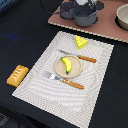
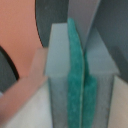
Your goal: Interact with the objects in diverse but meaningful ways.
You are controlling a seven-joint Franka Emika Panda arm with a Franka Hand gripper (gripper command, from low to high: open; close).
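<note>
Item: small grey two-handled pot, far edge of table, on pink board. Likely light, rigid, slick; grasp rim or handle. Gripper above it; green-padded fingers closed on its rim.

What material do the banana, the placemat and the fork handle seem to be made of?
Banana: probably plastic, since its yellow surface is smooth and even, with a slight shine.
Placemat: seems to be woven fabric or vinyl, matte, with a fine ribbed line pattern.
Fork handle: orange and smooth; it could be plastic or painted wood, as the picture is too coarse to decide.
</note>
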